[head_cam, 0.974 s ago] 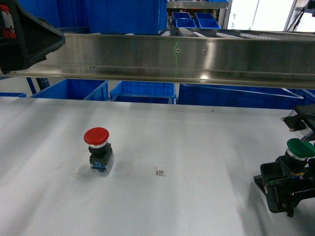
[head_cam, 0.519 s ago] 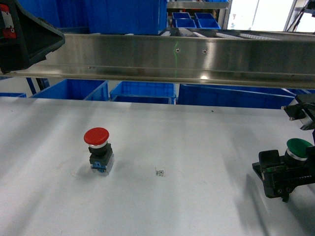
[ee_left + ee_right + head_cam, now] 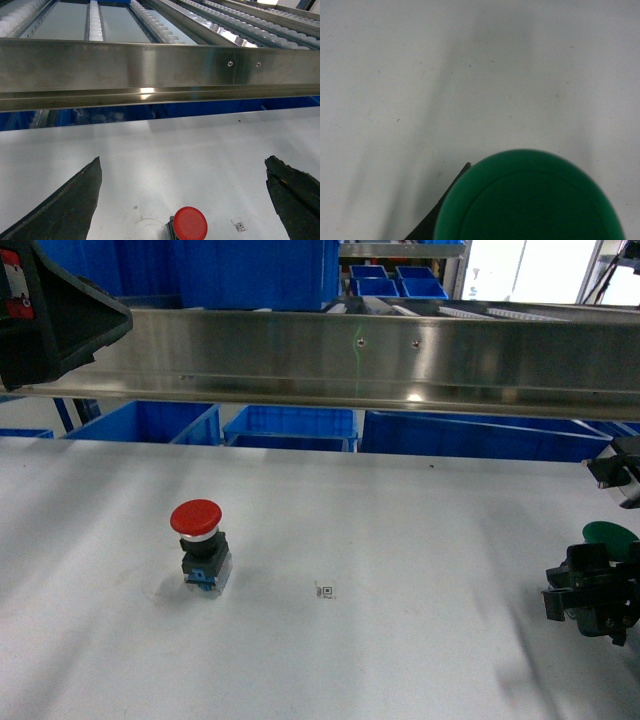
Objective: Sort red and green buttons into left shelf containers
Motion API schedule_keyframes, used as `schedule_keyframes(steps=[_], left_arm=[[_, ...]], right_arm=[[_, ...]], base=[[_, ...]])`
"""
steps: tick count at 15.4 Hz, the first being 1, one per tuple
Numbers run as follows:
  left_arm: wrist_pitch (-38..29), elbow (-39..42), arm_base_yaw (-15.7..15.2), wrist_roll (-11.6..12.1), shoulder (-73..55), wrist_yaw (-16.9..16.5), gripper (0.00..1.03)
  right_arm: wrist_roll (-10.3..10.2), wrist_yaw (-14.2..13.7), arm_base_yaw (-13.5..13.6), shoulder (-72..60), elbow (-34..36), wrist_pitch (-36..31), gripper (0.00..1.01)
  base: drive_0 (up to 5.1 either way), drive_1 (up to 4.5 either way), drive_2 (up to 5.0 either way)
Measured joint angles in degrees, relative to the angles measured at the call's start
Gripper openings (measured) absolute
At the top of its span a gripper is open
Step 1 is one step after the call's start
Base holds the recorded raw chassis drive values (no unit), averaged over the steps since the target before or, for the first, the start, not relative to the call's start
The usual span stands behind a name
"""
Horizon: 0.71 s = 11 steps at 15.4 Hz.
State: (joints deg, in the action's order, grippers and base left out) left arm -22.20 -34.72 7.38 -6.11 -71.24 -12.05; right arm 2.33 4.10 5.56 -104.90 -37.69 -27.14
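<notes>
The red button [image 3: 197, 550] stands upright on the white table [image 3: 400, 520], left of centre. In the left wrist view the red button [image 3: 190, 223] lies below and between the wide-apart fingers of my left gripper [image 3: 182, 162], which is open and well above it. At the right edge my right gripper [image 3: 603, 568] is shut on the green button [image 3: 610, 532], whose cap sticks up above the fingers. In the right wrist view the green button's cap [image 3: 527, 200] fills the lower part and hides most of the gripper. Large blue bins [image 3: 150, 422] stand behind the table.
A long steel rail [image 3: 380, 360] crosses above the table's far edge, with roller tracks [image 3: 95, 20] behind it. More blue bins [image 3: 290, 426] and small blue trays [image 3: 395, 280] sit beyond. A small printed tag [image 3: 325, 591] lies mid-table. My left arm's housing [image 3: 50, 310] hangs top left.
My right gripper has moved right, towards the frame's edge, carrying the green button with it. The red button and the left arm have stayed put.
</notes>
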Motion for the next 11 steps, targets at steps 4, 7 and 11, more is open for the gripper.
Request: schedule_keyframes(steps=[4, 7, 11], left_arm=[[0.0, 0.0, 0.0, 0.0, 0.0, 0.0, 0.98], [0.0, 0.0, 0.0, 0.0, 0.0, 0.0, 0.98], [0.0, 0.0, 0.0, 0.0, 0.0, 0.0, 0.98]], right_arm=[[0.0, 0.3, -0.4, 0.0, 0.8, -1.7, 0.27], [-0.4, 0.2, -1.8, 0.7, 2.9, -4.7, 0.27], [-0.1, 0.9, -4.7, 11.4, 7.8, -6.3, 0.27]], base=[[0.0, 0.0, 0.0], [0.0, 0.0, 0.0], [0.0, 0.0, 0.0]])
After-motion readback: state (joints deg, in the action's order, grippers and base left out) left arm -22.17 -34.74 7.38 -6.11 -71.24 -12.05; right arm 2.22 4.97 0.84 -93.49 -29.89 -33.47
